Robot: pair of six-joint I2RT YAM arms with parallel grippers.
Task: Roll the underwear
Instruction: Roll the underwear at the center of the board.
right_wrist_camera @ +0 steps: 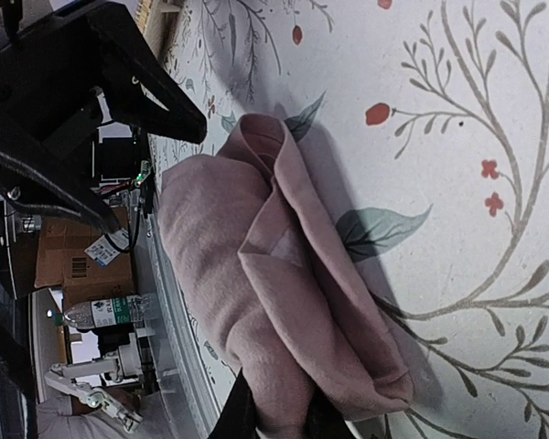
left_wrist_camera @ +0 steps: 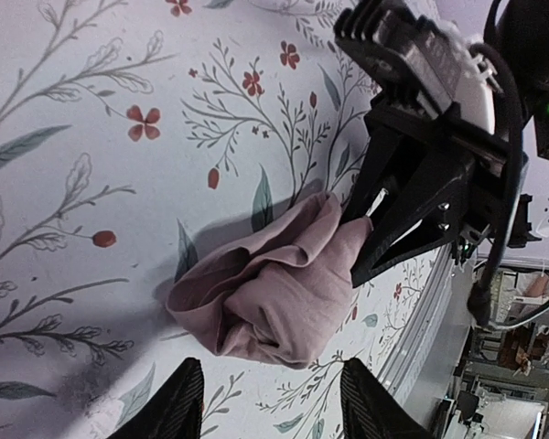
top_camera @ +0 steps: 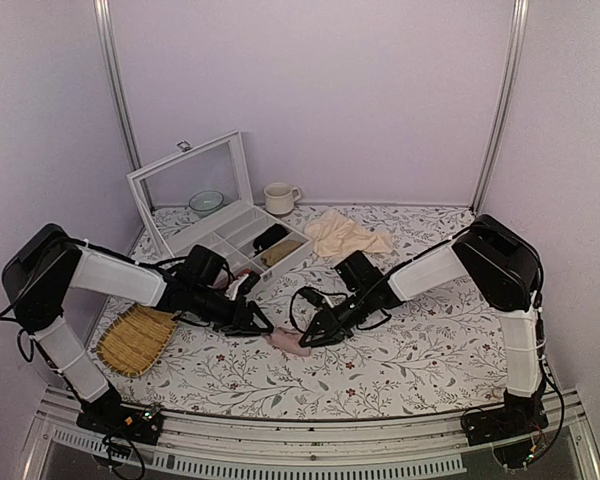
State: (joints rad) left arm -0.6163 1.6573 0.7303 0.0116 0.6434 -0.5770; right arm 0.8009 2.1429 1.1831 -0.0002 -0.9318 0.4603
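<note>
Underwear (left_wrist_camera: 274, 297) sits at abt 6 o'clock on the bench (top_camera: 410, 350), between the two arms. It is a loose pink lump, folds open on one side, no waistband showing.

Right fingers (left_wrist_camera: 389, 210) pinch one edge of it. Left fingers (left_wrist_camera: 178, 407) are spread wide either side of the lump, not touching cloth.

Risks:
- Only one edge is pinched, so any lift or tug by the right arm prob unrolls the lump, since nothing pins the other side.
- If the left fingers close low, they may snag an outer fold and drag it open, or shove the bundle sideways.
- The tips of both arms are v close, so a clash is likely if both move in at once.
- The cloth lies toward the near rail; a push toward 6 o'clock could send it off the bench.

Counts:
- underwear x1
- arms x2
- woven tray (top_camera: 135, 342) x1, at 8 o'clock
- white divided box (top_camera: 242, 232) x1, lid up, at 11 o'clock, with a dark item and a tan item inside
- small bowl (top_camera: 206, 202) x1
- mug (top_camera: 278, 198) x1, at 12 o'clock
- beige cloth (top_camera: 342, 238) x1, at 1 o'clock
</note>
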